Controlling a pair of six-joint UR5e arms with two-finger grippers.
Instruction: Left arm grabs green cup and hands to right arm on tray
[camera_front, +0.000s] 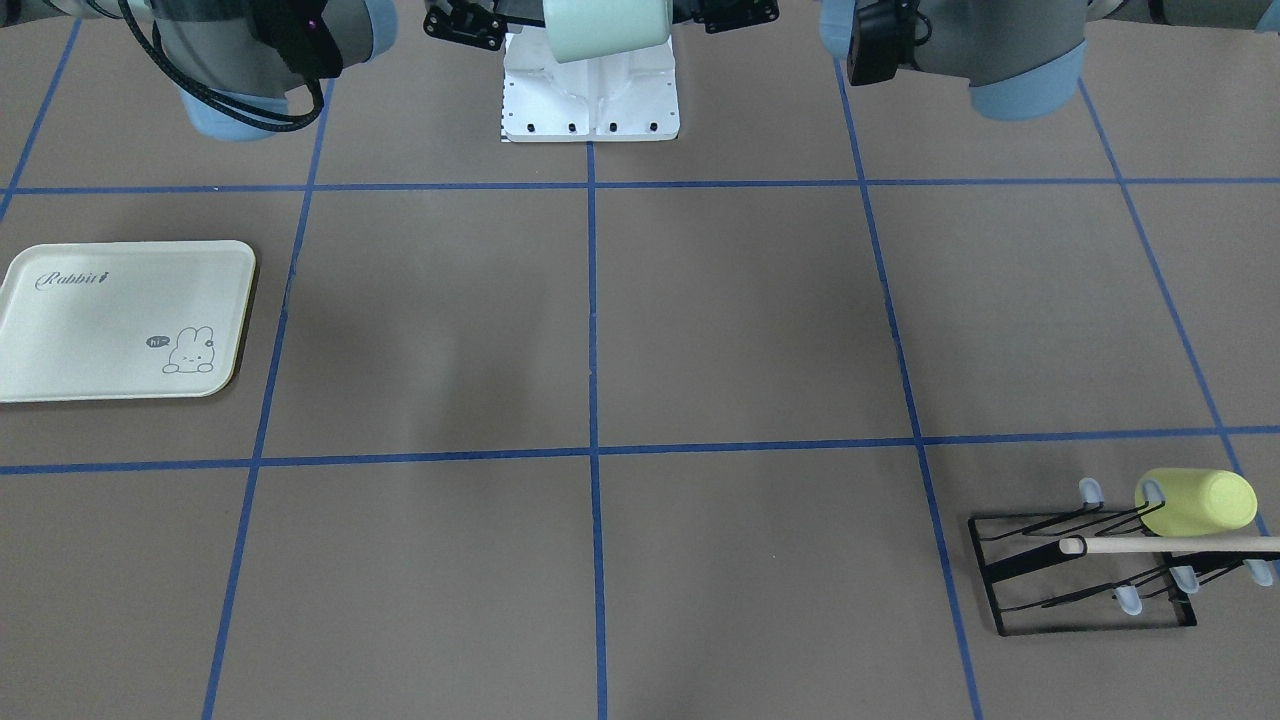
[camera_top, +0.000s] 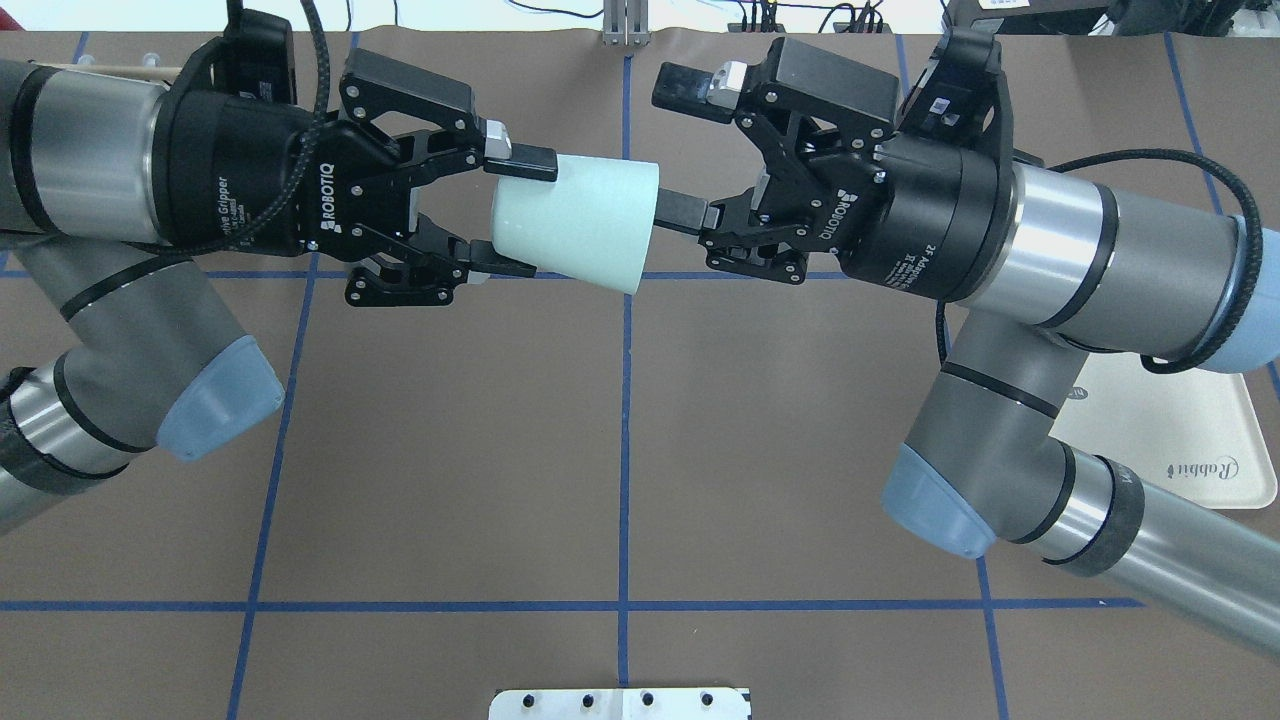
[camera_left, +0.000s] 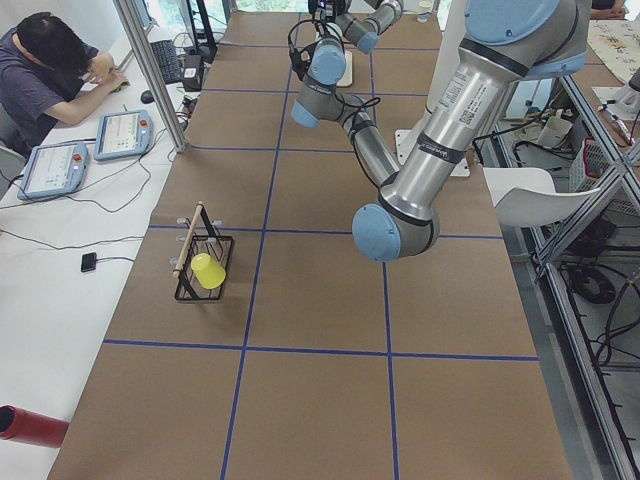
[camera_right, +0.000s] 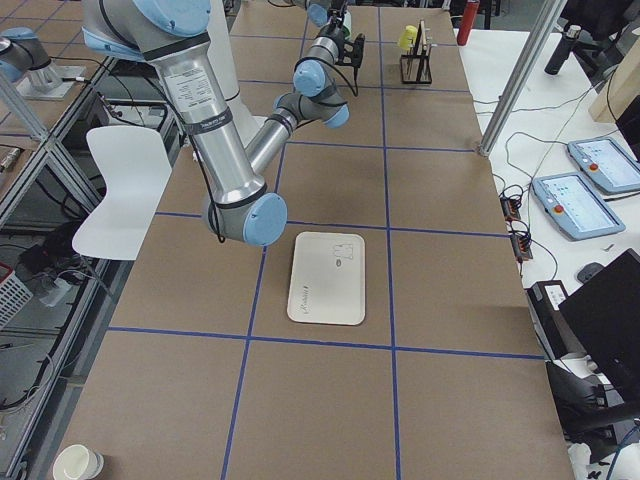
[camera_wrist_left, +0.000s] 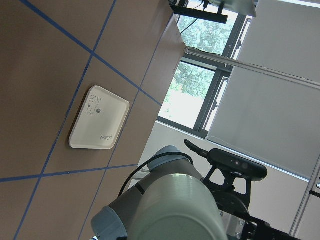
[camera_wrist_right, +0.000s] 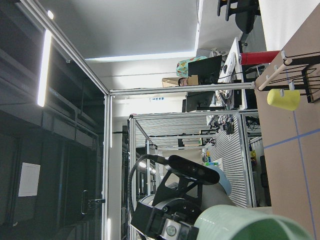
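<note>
The pale mint green cup (camera_top: 578, 225) hangs on its side above the table's middle, its wide mouth toward the right arm. My left gripper (camera_top: 520, 215) is shut on the cup's narrow base end, one finger on each side. My right gripper (camera_top: 682, 150) stands wide open just beyond the mouth; its lower finger (camera_top: 682, 211) reaches to the rim and its upper finger is well clear of the cup. The front-facing view cuts the cup (camera_front: 607, 28) off at its top edge. The cream tray (camera_front: 125, 320) lies flat on the table, and the right arm partly hides the tray (camera_top: 1180, 440) in the overhead view.
A black wire rack (camera_front: 1090, 570) with a wooden bar holds a brighter yellow-green cup (camera_front: 1197, 502) near the table's edge on my left side. The white base plate (camera_front: 590, 95) sits between the arms. A person sits at the side desk in the exterior left view.
</note>
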